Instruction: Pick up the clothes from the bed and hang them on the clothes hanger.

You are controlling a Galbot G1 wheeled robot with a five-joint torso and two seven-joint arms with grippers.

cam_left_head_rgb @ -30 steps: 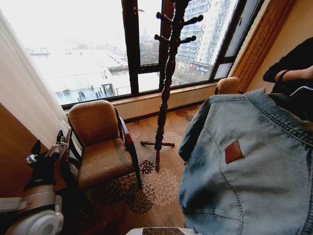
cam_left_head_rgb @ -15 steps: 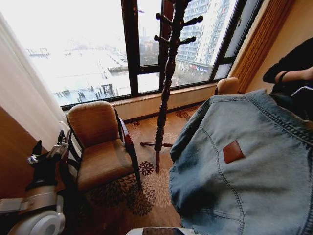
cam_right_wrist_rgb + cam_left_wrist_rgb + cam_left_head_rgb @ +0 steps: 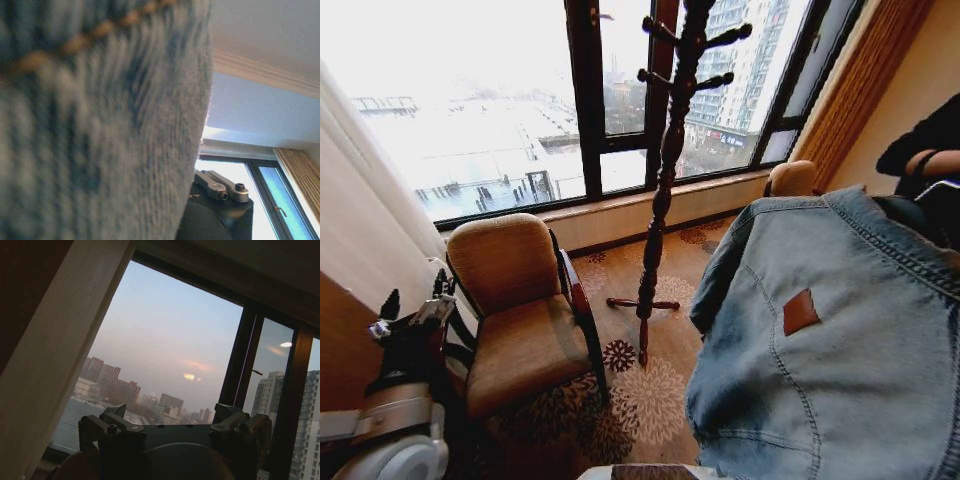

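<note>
The clothes (image 3: pixel 820 340), a light blue denim jacket with a small brown patch, hang in the air at the right of the head view, back side towards me. My right gripper (image 3: pixel 200 197) is shut on the clothes; in the right wrist view the denim (image 3: pixel 100 125) covers most of it and one finger (image 3: pixel 220 186) shows beside the cloth. In the head view the jacket hides that gripper. My left gripper (image 3: pixel 417 300) is parked low at the left, open, fingers pointing up, also seen as left gripper (image 3: pixel 172 415) against the window. The bed is out of view.
A tall dark wooden coat stand (image 3: pixel 665 170) with pegs rises in the middle, in front of the window (image 3: pixel 490 110). A tan upholstered armchair (image 3: pixel 520 320) stands left of it, close to my left arm. Patterned carpet (image 3: pixel 640 390) lies between chair and jacket.
The whole head picture has shifted a little, so the camera moved. The jacket's lower left edge swung left and has come back to the right. The left arm kept its pose.
</note>
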